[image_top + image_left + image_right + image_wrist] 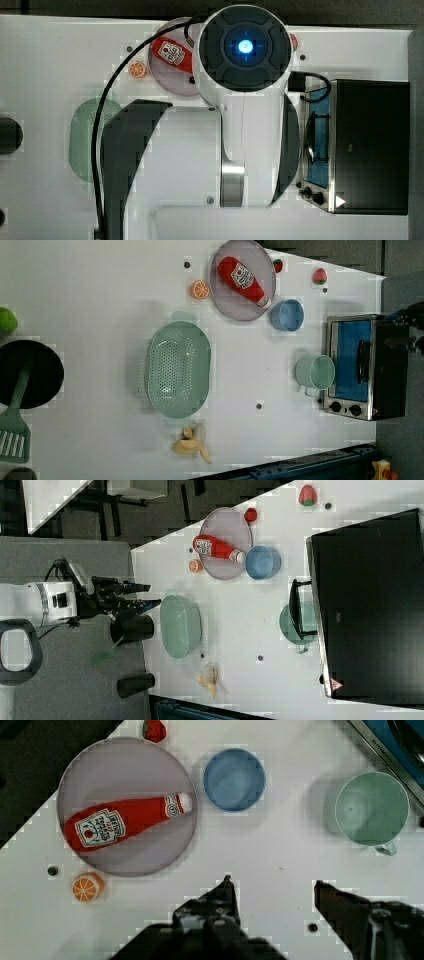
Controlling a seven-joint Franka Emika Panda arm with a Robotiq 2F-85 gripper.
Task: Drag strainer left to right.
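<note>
The strainer (178, 369) lay on the white surface (100, 300), in the left view between the orange slice (200, 289) above and the banana peel (192, 442) below, well left of the green mug (316, 372). The gripper (272, 895) hung apart from the strainer, its 2 jaws spread and holding nothing.

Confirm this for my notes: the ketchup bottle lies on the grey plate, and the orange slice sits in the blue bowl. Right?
Not quite. The ketchup bottle does lie on the grey plate, but the orange slice sits on the bare table beside the plate, apart from the blue bowl. The left view shows it.
</note>
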